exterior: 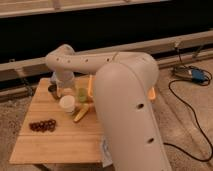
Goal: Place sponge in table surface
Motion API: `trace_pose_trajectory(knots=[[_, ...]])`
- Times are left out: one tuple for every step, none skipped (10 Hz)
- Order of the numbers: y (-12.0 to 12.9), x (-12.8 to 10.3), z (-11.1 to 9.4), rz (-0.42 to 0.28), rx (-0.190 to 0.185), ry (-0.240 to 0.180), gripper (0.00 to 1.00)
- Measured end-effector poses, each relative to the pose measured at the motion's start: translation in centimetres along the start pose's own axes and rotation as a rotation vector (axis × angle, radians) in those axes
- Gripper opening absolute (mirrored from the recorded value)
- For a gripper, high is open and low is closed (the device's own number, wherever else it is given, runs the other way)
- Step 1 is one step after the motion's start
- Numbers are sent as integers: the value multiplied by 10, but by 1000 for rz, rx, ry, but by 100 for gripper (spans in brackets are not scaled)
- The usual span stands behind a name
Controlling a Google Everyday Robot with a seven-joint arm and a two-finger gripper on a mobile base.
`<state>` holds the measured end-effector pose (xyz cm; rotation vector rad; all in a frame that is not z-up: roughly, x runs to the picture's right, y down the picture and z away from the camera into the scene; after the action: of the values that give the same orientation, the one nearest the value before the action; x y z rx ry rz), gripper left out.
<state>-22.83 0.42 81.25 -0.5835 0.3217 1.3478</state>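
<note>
The gripper [62,84] is held low over the back left of the planked wooden surface [60,142], just beside a dark cup [52,90] and behind a round white bowl [67,104]. Whether the jaws are apart or clamped cannot be told. The sponge is not made out. It is judged to be hidden at the jaws, so its long axis cannot be given.

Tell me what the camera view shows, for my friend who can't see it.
A big white robot arm reaches over a wooden table, its gripper low near the table's far left corner, beside a dark cup. On the table lie dark grapes, a white cup and a yellow banana.
</note>
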Motion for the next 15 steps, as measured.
trace_pose_trajectory(knots=[[15,-32,1,-4,-7,-50,65],[26,-55,0,-6,-13,-95,65],[35,-78,0,-6,-16,-146,65],[39,-103,-1,0,-18,-213,65],[41,-124,-4,8,-15,-279,65],[46,-141,-7,17,-14,-343,65],[55,-153,-6,27,-15,-401,65],[63,-158,-2,32,-18,-441,65],[65,-164,-2,41,-21,-465,65],[68,-169,4,41,-20,-465,65],[74,-170,11,32,-19,-456,65],[81,-170,22,19,-17,-443,65],[80,-169,30,13,-18,-418,65],[76,-170,33,13,-17,-408,65],[77,-169,34,12,-18,-406,65]])
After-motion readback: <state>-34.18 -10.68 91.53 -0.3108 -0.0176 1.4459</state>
